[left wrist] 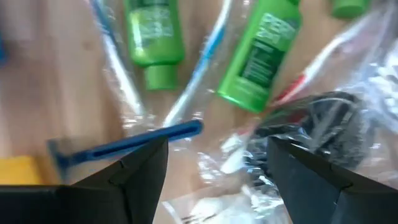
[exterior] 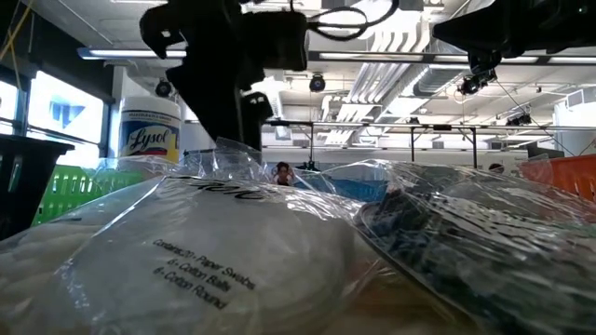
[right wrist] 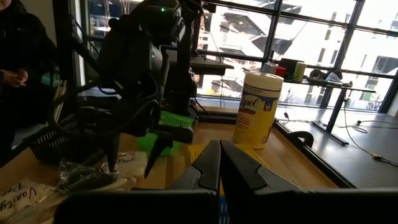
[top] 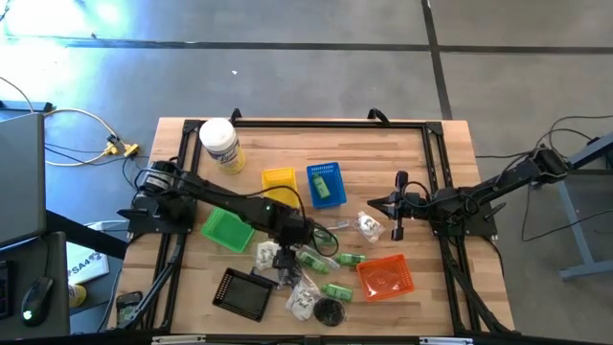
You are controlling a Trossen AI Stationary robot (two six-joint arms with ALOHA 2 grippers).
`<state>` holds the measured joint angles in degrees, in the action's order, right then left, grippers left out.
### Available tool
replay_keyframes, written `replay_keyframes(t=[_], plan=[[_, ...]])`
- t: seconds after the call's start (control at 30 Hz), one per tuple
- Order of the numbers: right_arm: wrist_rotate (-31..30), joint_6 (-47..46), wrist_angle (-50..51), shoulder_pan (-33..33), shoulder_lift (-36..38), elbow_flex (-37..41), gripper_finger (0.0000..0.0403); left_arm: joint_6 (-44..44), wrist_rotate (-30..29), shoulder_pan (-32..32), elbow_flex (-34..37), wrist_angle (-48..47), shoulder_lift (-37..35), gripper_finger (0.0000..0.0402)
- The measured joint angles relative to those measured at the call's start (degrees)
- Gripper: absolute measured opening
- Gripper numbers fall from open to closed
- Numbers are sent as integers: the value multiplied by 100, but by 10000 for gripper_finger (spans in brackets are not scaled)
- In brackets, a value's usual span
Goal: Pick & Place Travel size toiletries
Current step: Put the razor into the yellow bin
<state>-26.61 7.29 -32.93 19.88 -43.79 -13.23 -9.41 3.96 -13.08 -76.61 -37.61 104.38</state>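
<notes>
1. The left end effector hangs over the pile of toiletries near the middle of the bench, its fingers spread wide and nothing between them.
2. In the left wrist view, two green bottles lie on the wood just ahead of the fingers; a blue razor lies close by one fingertip.
3. Near the other fingertip sits a clear packet holding a black piece; a long thin clear packet with a blue-handled item lies between the two bottles.
4. In the high view, more green bottles lie beside the orange basket, and a clear packet with white contents lies nearer the right arm.
5. One green bottle lies inside the blue basket.
6. A round black piece rests near the bench's front edge, beside the black tray.
7. The right end effector hovers to the right of the blue basket, apart from the pile, fingers pressed together and holding nothing.
8. The white jar stands at the far left part of the bench, by the yellow basket and green basket.
</notes>
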Motion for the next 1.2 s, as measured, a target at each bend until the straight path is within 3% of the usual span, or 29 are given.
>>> replay_keyframes(t=[0.33,0.53,0.67,0.9,1.2], plan=[[-2,0,153,-2,-2,0,3,74,119,-132,117,376,-309,267],[-2,0,159,0,0,0,3,98,-194,-332,159,-76,-891,267],[-1,0,166,0,0,0,3,-198,-331,-403,622,-382,-1346,267],[-3,-20,248,0,-2,2,3,-565,-587,-383,1731,557,-1846,267],[-3,-20,245,-2,-2,2,3,-20,-981,-505,2180,1389,-1965,267]])
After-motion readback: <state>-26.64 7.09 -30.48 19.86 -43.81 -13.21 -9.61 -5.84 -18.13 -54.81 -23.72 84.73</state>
